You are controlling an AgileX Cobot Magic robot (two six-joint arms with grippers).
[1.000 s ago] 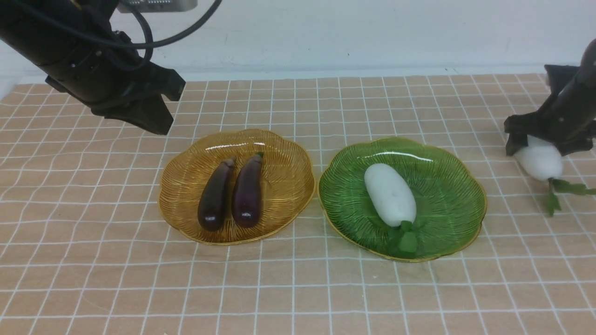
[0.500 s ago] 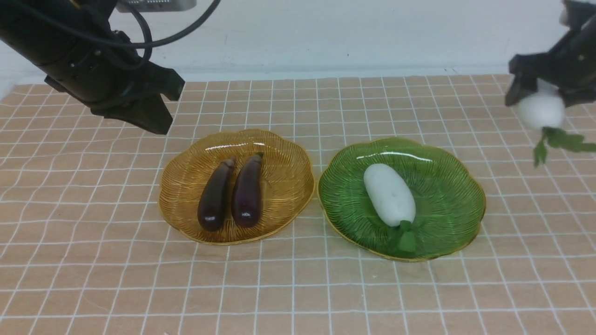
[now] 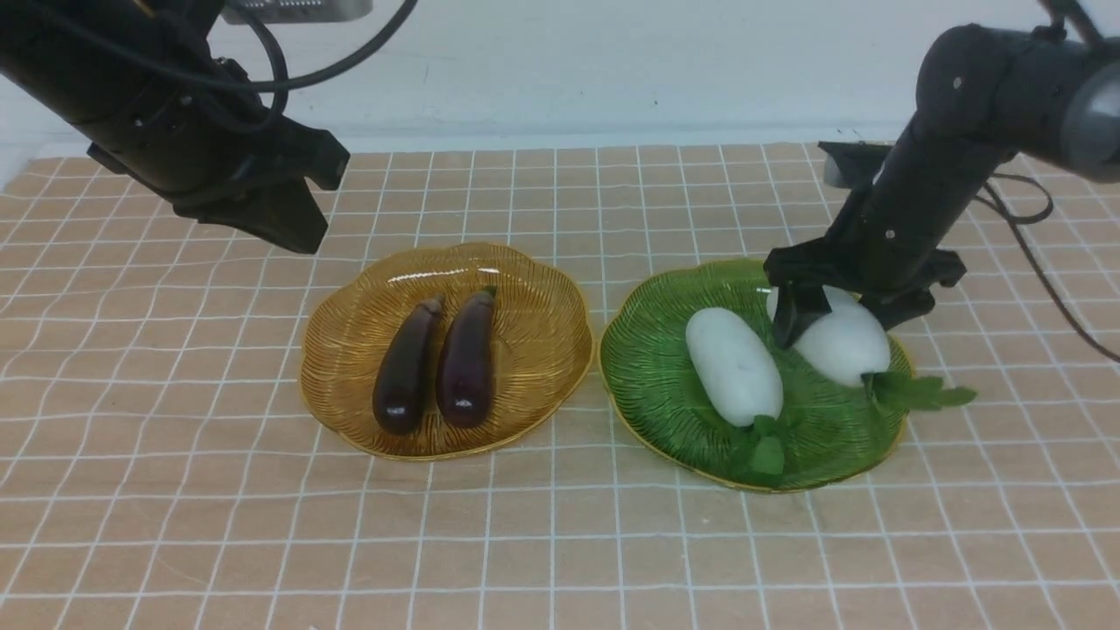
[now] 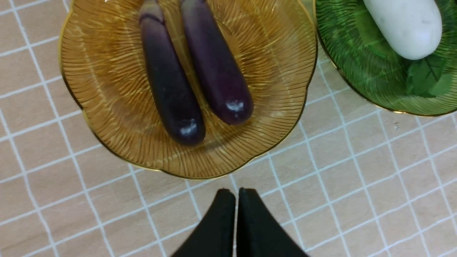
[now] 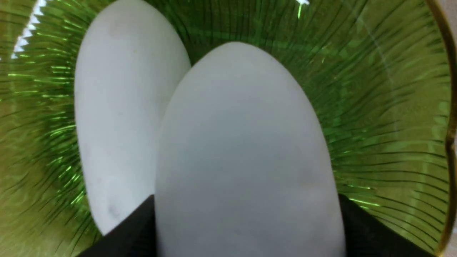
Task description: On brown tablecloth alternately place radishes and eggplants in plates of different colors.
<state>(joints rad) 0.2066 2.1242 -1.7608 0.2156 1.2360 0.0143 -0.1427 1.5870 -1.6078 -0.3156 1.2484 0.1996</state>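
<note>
Radish (image 3: 842, 347) gripped, apparently, by right fingers (image 3: 792, 317); front and wrist views show left fingers (image 4: 219, 221) closed.

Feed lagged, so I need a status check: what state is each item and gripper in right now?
left gripper: shut, empty, above the tablecloth.
right gripper: shut on second radish.
second radish: held low over green plate; contact with the plate unclear.
first radish: lying in green plate.
eggplants: both lying side by side in amber plate.
</note>
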